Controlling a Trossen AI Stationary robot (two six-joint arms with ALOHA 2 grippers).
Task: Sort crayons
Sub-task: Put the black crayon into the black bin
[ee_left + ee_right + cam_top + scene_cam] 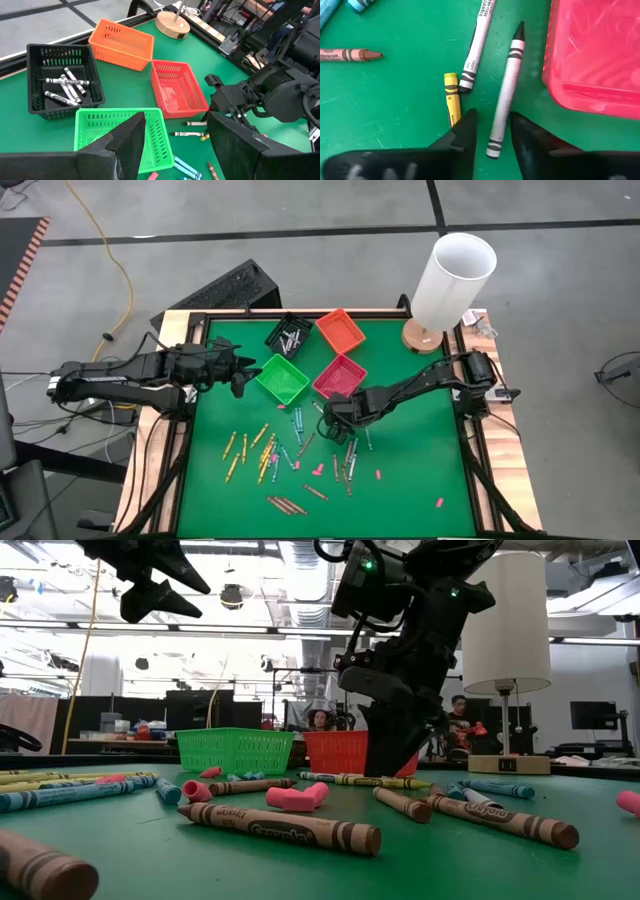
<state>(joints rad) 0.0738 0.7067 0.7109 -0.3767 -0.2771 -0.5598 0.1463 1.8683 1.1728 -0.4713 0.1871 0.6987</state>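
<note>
Several crayons (275, 455) lie scattered on the green mat, and more white ones (65, 87) lie in the black bin (290, 332). My right gripper (494, 127) points steeply down beside the pink bin (592, 55), open. Its fingers stand either side of the near end of a white, black-tipped crayon (506, 90) lying flat on the mat, with green showing on both sides. A yellow crayon (451, 97) and another white one (477, 45) lie right beside it. My left gripper (182, 145) hangs open and empty above the mat near the green bin (282, 378).
The orange bin (340, 330) stands behind the pink bin (340, 375). A lamp with a white shade (455, 280) and a wooden base (425, 337) occupies the far right corner. Small pink bits (318, 470) lie among the crayons. A raised frame (470, 450) borders the mat.
</note>
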